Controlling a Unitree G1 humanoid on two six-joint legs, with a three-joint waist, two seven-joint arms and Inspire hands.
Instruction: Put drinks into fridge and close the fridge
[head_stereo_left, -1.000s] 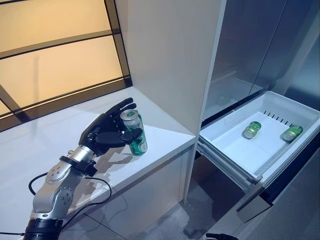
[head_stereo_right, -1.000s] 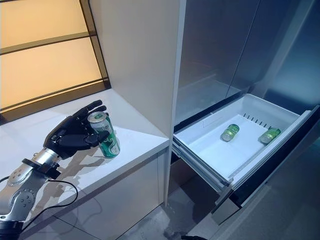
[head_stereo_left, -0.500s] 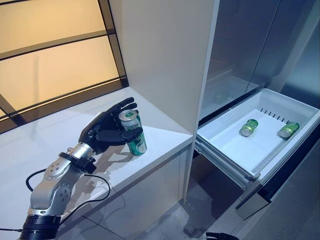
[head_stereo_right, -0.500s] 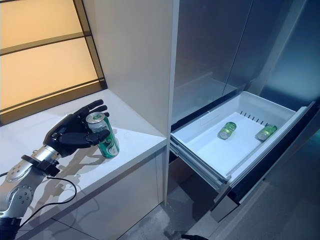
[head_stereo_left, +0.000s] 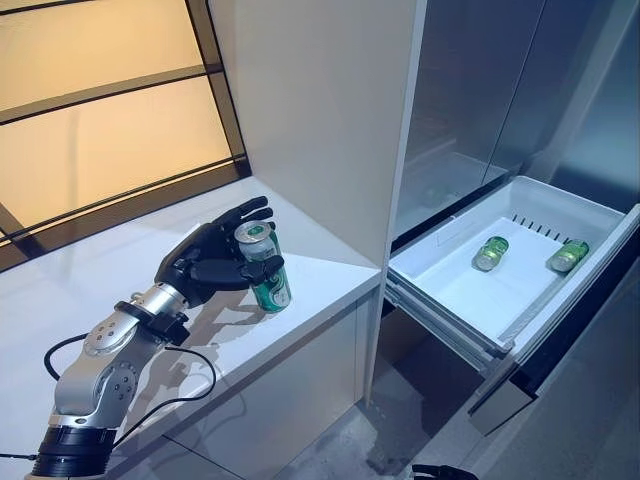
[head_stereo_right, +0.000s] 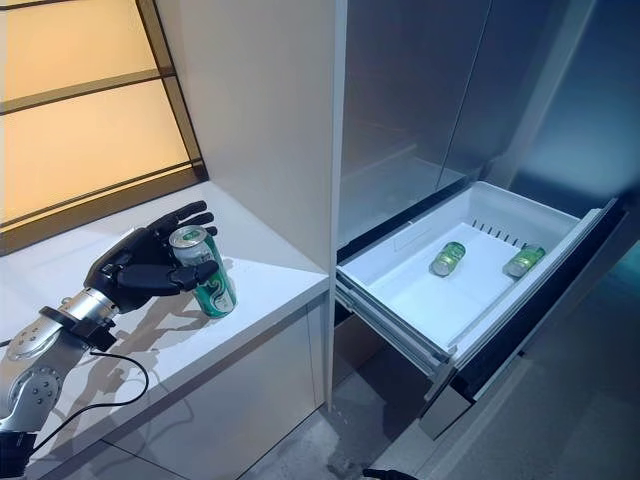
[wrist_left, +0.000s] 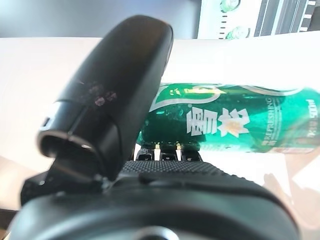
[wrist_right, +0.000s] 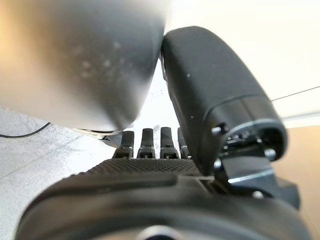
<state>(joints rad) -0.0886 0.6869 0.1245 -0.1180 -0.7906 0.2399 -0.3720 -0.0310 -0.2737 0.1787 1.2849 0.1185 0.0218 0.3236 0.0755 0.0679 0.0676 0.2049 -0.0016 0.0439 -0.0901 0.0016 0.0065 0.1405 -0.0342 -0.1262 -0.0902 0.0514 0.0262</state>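
Counter (head_stereo_left: 330, 280) white beside open fridge drawer (head_stereo_left: 455, 290), under window (head_stereo_left: 110, 130).

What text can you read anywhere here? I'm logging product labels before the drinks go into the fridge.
Green can at the open left hand: white characters and small print on its side, too blurred to read surely.
Two cans in the fridge drawer: too small to read.
Nothing else bears text.

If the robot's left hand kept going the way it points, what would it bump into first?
Probably the green can its left hand stands open around; beyond that stands the tall white cabinet wall.
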